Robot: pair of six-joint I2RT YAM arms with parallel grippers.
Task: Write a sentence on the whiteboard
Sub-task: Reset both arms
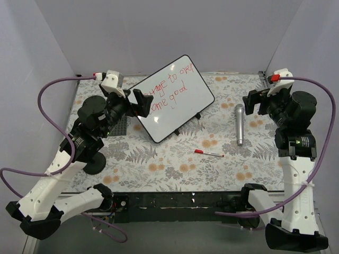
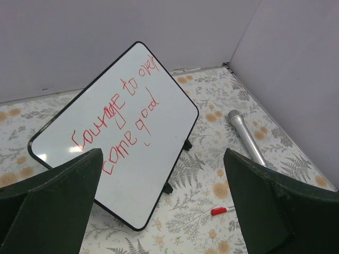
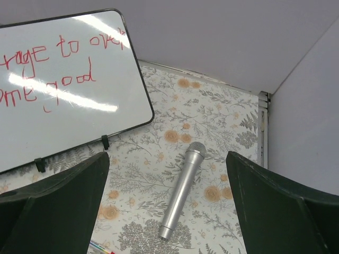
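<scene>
Left pincer (image 2: 161, 156) and right pincer (image 3: 167, 159) are spread wide and hold nothing, and just ahead of the left one stands the whiteboard (image 2: 175, 123) with the sentence (image 2: 113, 114) already written, so the job looks done

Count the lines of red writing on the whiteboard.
2. The upper line climbs across the whiteboard toward its far corner; the shorter lower line sits beneath. The left wrist view shows almost the whole board, so none seems hidden.
</scene>
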